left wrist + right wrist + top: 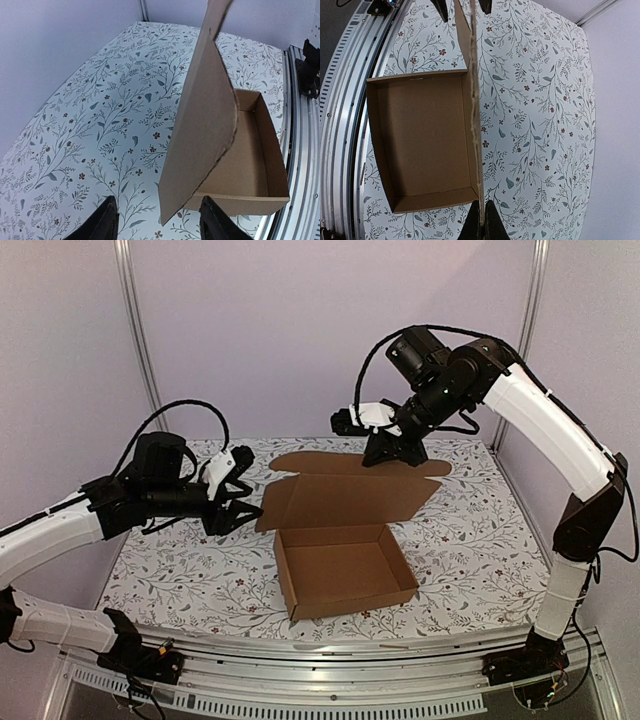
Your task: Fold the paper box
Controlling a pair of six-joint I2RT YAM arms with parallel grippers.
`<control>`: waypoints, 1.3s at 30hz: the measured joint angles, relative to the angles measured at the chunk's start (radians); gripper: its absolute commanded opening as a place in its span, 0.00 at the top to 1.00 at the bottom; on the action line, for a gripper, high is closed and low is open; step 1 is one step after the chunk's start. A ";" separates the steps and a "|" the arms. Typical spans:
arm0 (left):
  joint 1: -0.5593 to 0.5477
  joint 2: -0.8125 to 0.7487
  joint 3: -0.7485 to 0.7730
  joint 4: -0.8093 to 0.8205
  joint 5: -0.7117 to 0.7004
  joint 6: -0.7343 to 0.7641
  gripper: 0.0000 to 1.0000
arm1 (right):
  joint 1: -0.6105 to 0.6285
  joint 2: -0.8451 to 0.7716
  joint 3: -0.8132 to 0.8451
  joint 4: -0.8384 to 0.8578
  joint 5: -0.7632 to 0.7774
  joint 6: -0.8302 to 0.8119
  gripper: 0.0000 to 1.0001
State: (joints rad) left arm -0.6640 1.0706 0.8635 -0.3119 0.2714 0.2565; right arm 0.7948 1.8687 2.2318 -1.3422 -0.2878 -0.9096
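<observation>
My right fingers (388, 452) pinch the upright lid of the plain brown corrugated cardboard box (345, 575) on the floral tabletop (180, 570). My left fingers (232, 515) hang spread beside the box's left.

Left wrist: the lid's corner shows between those 2 spread fingers (105, 224).

Right wrist: my fingers (491, 226) clamp the lid's edge.

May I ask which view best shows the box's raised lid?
The top view: the lid shows its broad face and flaps. The left wrist view sees it obliquely, top cut off; the right wrist view sees only its edge.
</observation>
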 measured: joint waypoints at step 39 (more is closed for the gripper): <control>-0.005 0.124 0.089 0.032 0.256 0.063 0.37 | 0.000 0.019 0.048 -0.023 -0.040 0.069 1.00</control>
State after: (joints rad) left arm -0.6689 1.1950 0.9524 -0.2798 0.5270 0.3195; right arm 0.7948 1.8881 2.2795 -1.3651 -0.3275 -0.8410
